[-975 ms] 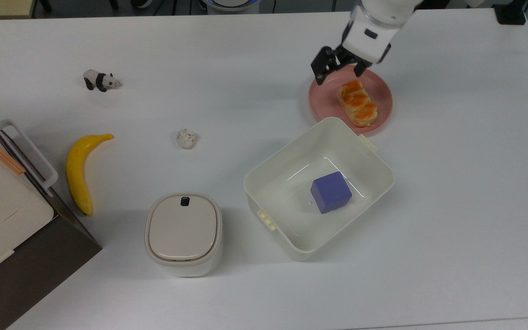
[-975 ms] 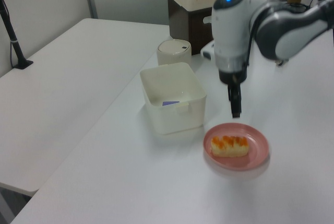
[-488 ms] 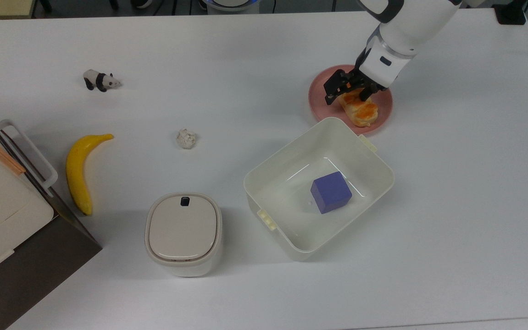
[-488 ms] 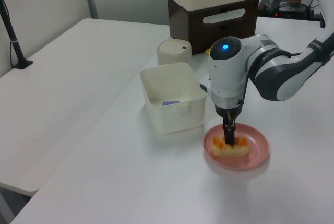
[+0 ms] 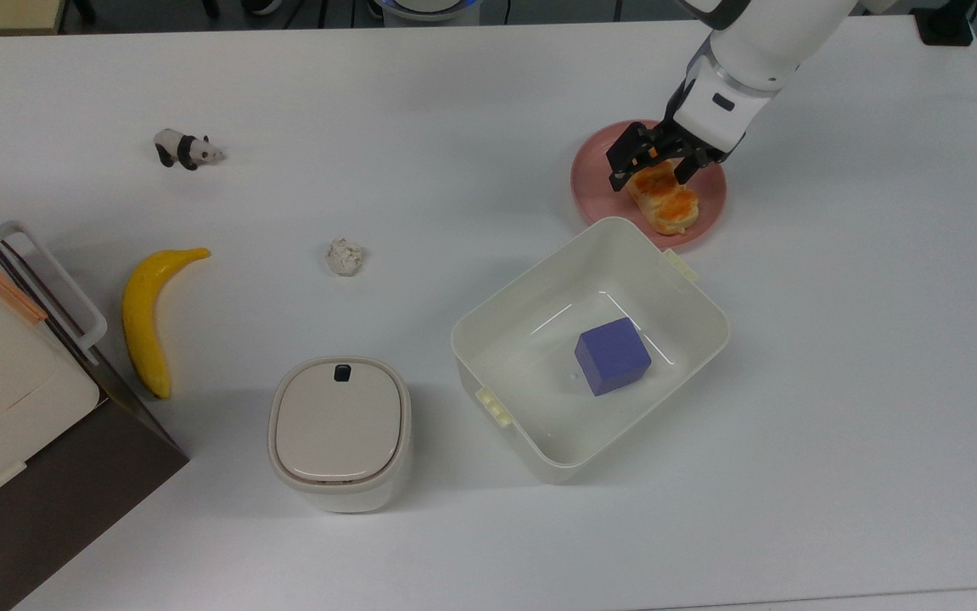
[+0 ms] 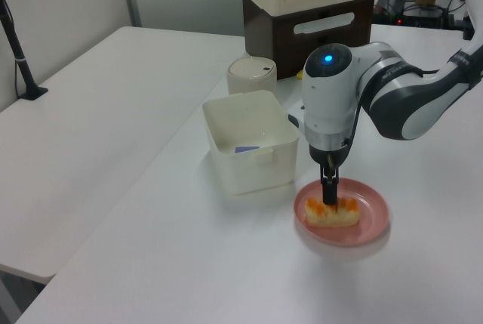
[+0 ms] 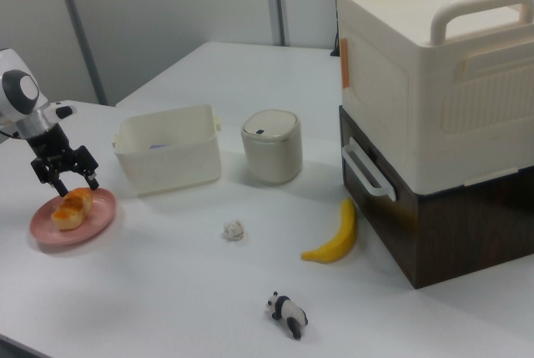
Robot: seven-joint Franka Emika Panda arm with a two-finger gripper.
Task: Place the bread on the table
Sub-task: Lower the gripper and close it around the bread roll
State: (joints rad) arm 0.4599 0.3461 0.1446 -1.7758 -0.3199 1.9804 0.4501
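Right now the bread (image 5: pixel 662 197) lies on the pink plate (image 5: pixel 594 182) in the upper right of the top view, its long axis slanting down toward the top view's right, with the cream tub (image 5: pixel 539 441) just below it. My jaws, meaning my gripper (image 5: pixel 656 163), hang over the upper end of the bun with the two fingers (image 5: pixel 624 165) spread apart, one on each long side. In the left view a finger reaches down to the glazed top near the bun's middle; whether it presses in I cannot tell. Nothing is clamped yet.

I judge the bun to be light and soft: a glossy, lumpy orange-brown crust over pale cream sides. The glaze may be a little slick or sticky, and the crumb should give under pressure, so a hard squeeze would dent or tear it. It is not brittle, but it will deform. The flat underside means it should sit steady once it is down on the desk (image 5: pixel 454 110).

The best hold, I think, is across the narrow width, on the pale sides below the crust, near the middle of the length so it does not droop or swing from one end. I am sitting toward the upper end, so a hold there may tip the far end down. The plate's raised rim is close to the lower end, which leaves little room there.
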